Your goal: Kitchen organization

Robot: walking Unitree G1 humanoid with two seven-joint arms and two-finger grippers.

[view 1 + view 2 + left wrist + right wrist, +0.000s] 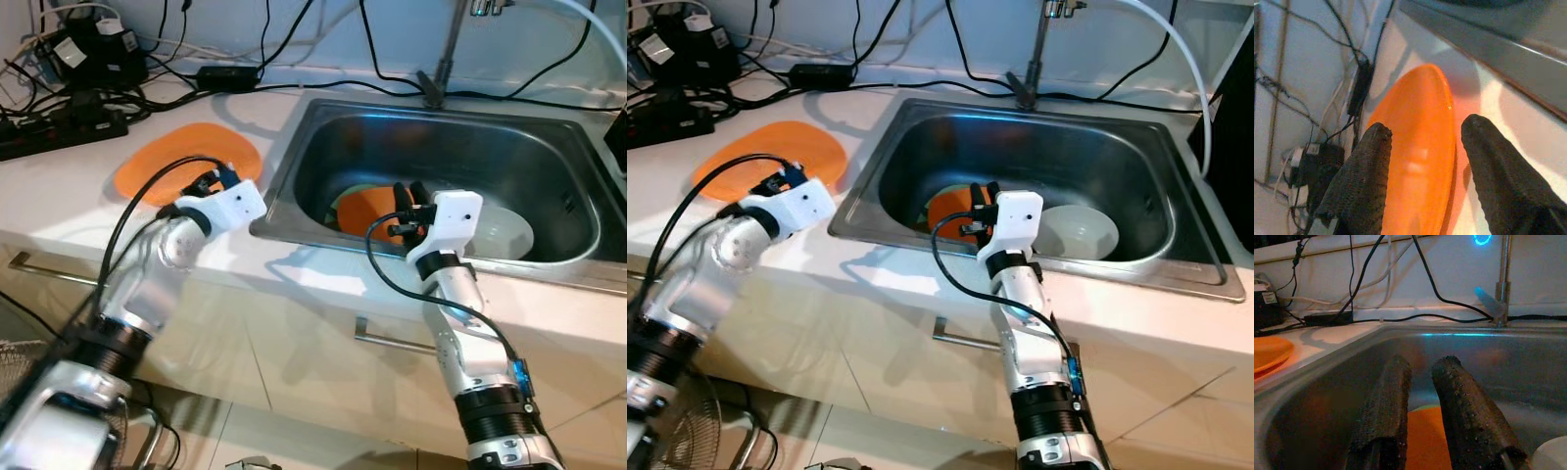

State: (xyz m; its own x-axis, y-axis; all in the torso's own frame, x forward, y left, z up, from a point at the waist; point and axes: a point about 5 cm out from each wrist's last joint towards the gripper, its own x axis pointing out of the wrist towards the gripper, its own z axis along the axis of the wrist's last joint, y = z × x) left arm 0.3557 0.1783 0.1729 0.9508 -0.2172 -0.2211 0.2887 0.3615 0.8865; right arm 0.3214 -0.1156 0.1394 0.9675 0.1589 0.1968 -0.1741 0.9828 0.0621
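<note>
An orange plate (157,162) lies flat on the white counter left of the sink. My left gripper (201,184) hovers just above its near edge, open, with the plate (1420,147) showing through the gap between its fingers. Inside the steel sink (294,127) a second orange plate (364,211) rests on a green dish (345,196), with a white bowl (505,230) to its right. My right gripper (409,189) reaches into the sink over that orange plate (1422,435). Its fingers (1386,401) are almost together, holding nothing.
A faucet (446,59) rises behind the sink. Power strips and adapters (59,122) with tangled black cables crowd the counter's back left. A drawer handle (392,340) sits below the counter front. The counter between the plate and the sink rim is bare.
</note>
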